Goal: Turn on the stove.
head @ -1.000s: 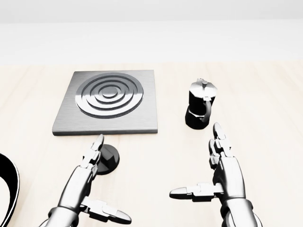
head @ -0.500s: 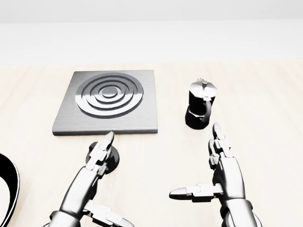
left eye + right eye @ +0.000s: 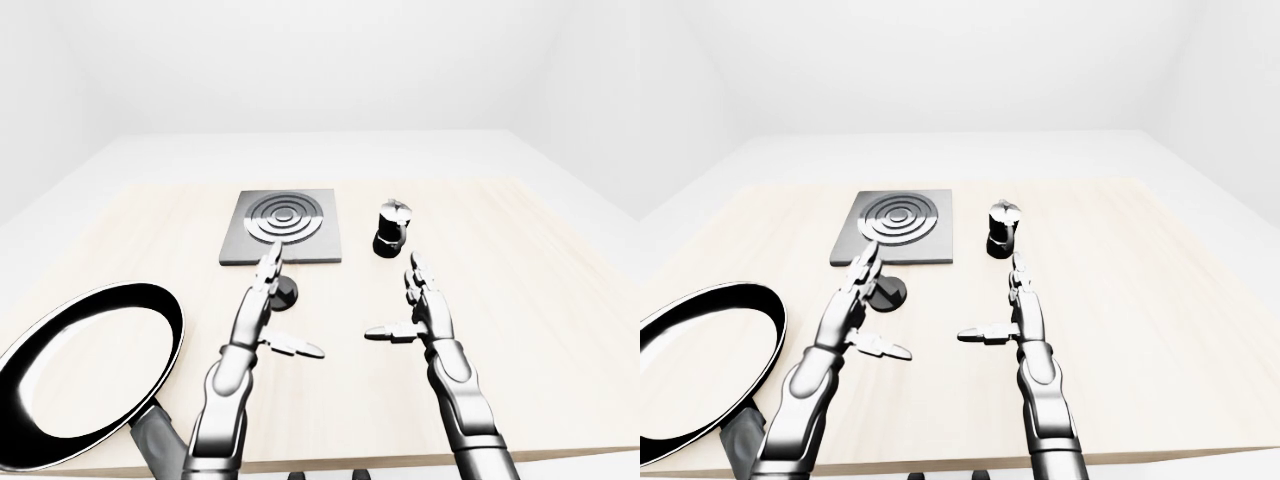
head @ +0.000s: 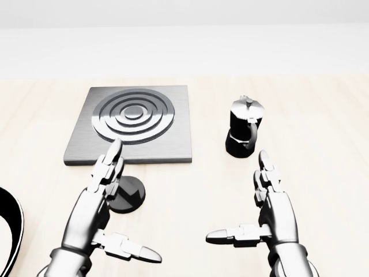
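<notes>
The stove (image 4: 138, 124) is a grey square plate with concentric rings, upper left in the head view. Its black round knob (image 4: 132, 195) lies on the table just below the plate's bottom edge. My left hand (image 4: 118, 205) is open, fingers stretched out over the knob's left part, fingertips (image 4: 114, 149) reaching over the plate's lower part, thumb spread to the right. The fingers do not close round the knob. My right hand (image 4: 239, 199) is open and empty, below the moka pot, thumb pointing left.
A black moka pot (image 4: 244, 134) stands upright to the right of the stove. A large black frying pan (image 3: 90, 370) lies at the lower left, its rim at the head view's left edge (image 4: 14, 228). All rest on a light wooden table (image 4: 328, 173).
My left hand has shifted left and further up; its fingertips went from the stove's bottom edge to over its lower part. The right hand, pot and stove have not moved.
</notes>
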Controlling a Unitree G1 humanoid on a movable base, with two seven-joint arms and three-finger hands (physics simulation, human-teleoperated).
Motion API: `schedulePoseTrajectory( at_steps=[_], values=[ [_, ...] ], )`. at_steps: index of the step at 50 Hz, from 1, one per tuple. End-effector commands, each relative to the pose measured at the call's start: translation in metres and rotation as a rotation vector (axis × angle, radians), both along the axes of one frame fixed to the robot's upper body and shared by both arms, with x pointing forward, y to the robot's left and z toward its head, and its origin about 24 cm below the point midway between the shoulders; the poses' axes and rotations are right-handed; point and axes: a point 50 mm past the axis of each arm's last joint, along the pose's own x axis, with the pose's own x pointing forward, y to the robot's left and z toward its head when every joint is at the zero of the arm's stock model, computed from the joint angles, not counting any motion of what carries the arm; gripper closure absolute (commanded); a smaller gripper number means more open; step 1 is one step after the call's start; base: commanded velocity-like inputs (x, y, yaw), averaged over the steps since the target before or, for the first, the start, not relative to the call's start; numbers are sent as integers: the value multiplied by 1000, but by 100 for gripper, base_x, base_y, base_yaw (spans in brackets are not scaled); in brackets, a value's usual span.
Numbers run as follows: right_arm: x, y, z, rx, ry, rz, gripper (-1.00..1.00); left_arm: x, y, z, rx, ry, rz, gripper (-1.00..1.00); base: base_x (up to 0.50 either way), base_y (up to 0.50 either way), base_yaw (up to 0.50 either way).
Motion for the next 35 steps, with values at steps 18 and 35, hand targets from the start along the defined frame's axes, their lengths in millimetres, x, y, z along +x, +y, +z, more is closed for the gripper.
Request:
schedulePoseTrajectory(
  at_steps=[18, 35],
  values=[
    [1, -1, 0, 6, 4, -8, -100, 18, 53, 63, -230, -270, 344, -100, 0, 0, 0],
    [1, -1, 0, 5, 4, -7, -100, 14, 71, 90, -283, -361, 413, -100, 0, 0, 0]
  ],
)
